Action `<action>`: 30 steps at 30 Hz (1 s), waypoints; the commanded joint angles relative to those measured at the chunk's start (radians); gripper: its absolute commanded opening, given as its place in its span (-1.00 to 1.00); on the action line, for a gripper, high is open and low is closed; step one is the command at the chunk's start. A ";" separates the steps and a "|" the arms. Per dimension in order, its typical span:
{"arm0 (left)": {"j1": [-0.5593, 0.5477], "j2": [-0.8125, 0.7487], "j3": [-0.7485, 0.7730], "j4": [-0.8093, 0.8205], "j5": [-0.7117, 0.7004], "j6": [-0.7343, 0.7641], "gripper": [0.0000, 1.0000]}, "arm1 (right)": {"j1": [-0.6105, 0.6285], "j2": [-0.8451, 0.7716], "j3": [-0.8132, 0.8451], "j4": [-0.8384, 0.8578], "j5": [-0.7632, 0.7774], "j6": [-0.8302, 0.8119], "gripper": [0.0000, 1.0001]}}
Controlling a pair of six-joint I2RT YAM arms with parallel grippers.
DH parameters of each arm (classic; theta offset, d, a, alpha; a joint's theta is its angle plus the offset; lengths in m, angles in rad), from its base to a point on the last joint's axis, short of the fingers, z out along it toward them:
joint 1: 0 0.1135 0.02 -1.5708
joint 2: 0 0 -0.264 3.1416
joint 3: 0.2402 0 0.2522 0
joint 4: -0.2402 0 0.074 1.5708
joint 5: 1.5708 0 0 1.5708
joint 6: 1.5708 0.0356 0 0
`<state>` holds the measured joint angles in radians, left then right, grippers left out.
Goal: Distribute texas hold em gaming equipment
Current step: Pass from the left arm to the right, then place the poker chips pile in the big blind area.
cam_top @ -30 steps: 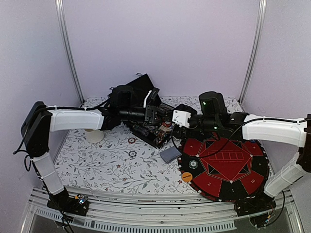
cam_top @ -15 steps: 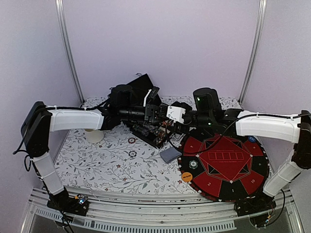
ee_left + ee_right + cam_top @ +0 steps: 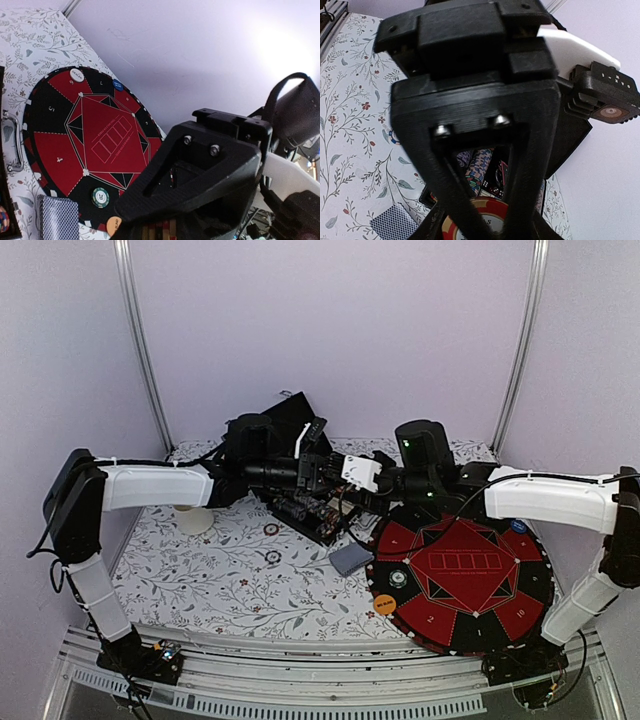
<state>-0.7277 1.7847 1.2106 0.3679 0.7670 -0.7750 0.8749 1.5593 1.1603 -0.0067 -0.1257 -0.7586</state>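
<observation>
A black case (image 3: 305, 510) with rows of poker chips (image 3: 478, 168) lies open at the table's middle. My right gripper (image 3: 343, 498) hangs over it, shut on a red and white chip (image 3: 488, 218). My left gripper (image 3: 318, 480) is at the case's far side; its dark fingers (image 3: 200, 170) fill the lower right of the left wrist view above some striped chips (image 3: 160, 232), and their spacing does not show. A grey-blue card deck (image 3: 350, 560) lies beside the round red and black mat (image 3: 460, 580). On the mat are a green chip (image 3: 398, 580), an orange button (image 3: 384, 605) and a blue button (image 3: 517, 526).
A cream cup (image 3: 193, 518) stands at the left on the flowered cloth (image 3: 200, 580). Two loose chips (image 3: 272, 542) lie on the cloth left of the case. A white button (image 3: 76, 75) sits on the mat's far rim. Walls close the back and sides.
My right arm has moved slightly left. The left arm has stayed still.
</observation>
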 commanded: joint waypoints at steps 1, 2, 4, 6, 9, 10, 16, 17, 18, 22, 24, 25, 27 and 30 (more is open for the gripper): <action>0.004 -0.015 -0.011 -0.003 0.017 0.045 -0.34 | 0.001 0.002 0.038 -0.062 0.001 0.040 -0.92; 0.009 -0.021 -0.013 -0.004 0.008 0.049 -0.19 | 0.001 -0.001 0.036 -0.072 -0.001 0.049 -0.94; 0.018 -0.034 -0.022 -0.001 -0.009 0.061 0.08 | 0.000 -0.008 0.028 -0.085 -0.002 0.070 -0.95; 0.027 -0.043 -0.031 0.002 -0.015 0.069 0.35 | -0.004 -0.020 0.013 -0.100 -0.004 0.088 -0.95; 0.044 -0.058 -0.046 0.009 -0.020 0.076 0.60 | -0.013 -0.046 -0.025 -0.130 -0.025 0.122 -0.96; 0.049 -0.065 -0.051 0.008 -0.022 0.080 0.66 | -0.020 -0.057 -0.040 -0.143 -0.042 0.131 -0.96; 0.086 -0.119 -0.086 -0.059 -0.075 0.153 0.70 | -0.073 -0.132 -0.187 -0.241 -0.126 0.195 -0.96; 0.097 -0.129 -0.097 -0.070 -0.085 0.162 0.70 | -0.081 -0.143 -0.219 -0.254 -0.132 0.207 -0.96; 0.110 -0.140 -0.109 -0.080 -0.097 0.171 0.70 | -0.086 -0.152 -0.249 -0.268 -0.139 0.214 -0.96; 0.139 -0.178 -0.141 -0.137 -0.152 0.220 0.70 | -0.097 -0.160 -0.359 -0.300 -0.181 0.223 -0.96; 0.143 -0.187 -0.139 -0.164 -0.170 0.246 0.70 | -0.098 -0.143 -0.396 -0.284 -0.184 0.194 -0.96; 0.143 -0.190 -0.135 -0.176 -0.178 0.256 0.70 | -0.100 -0.130 -0.401 -0.272 -0.178 0.185 -0.96; 0.143 -0.191 -0.132 -0.190 -0.185 0.262 0.70 | -0.110 -0.101 -0.398 -0.252 -0.176 0.170 -0.96; 0.144 -0.192 -0.135 -0.195 -0.180 0.262 0.69 | -0.124 -0.065 -0.387 -0.238 -0.181 0.150 -0.96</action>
<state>-0.5896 1.6157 1.0817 0.2131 0.6071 -0.5503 0.7712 1.4578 0.7578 -0.2897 -0.2775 -0.5777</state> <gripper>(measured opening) 0.848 0.419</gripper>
